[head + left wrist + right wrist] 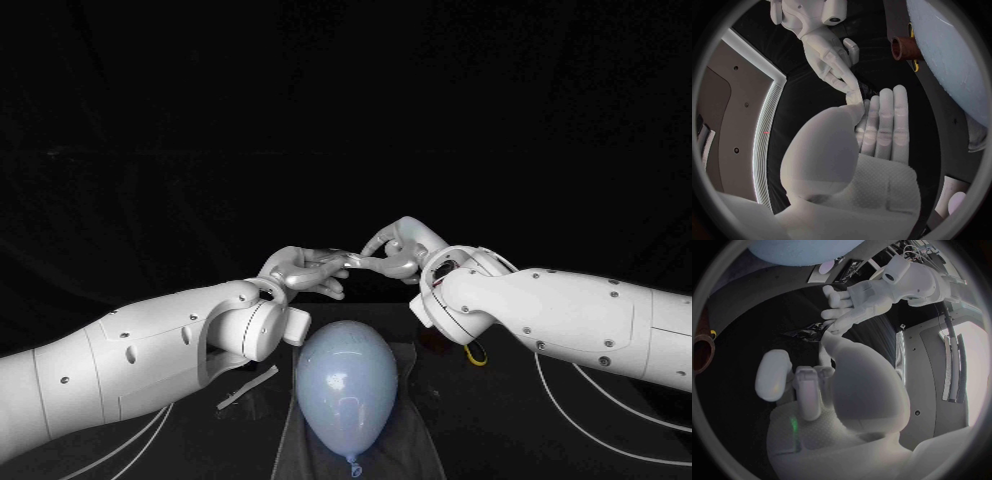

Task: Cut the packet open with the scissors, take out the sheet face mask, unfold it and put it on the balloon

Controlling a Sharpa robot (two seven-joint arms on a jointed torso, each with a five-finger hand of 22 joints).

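Noting the left hand (307, 268) and right hand (392, 248) meeting fingertip to fingertip just beyond the far end of the balloon (346, 385), which lies by the table's (505, 435) near edge, centred, knot nearest that edge. We see a dark crinkled packet (804, 333) right at the touching fingertips; whether either hand grips it, we cannot tell. Yellow-handled scissors (476, 353) sit under the right arm (577, 320).

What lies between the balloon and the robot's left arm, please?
In the head view, a thin pale strip lies slantwise between the balloon and the left arm, apart from the balloon.
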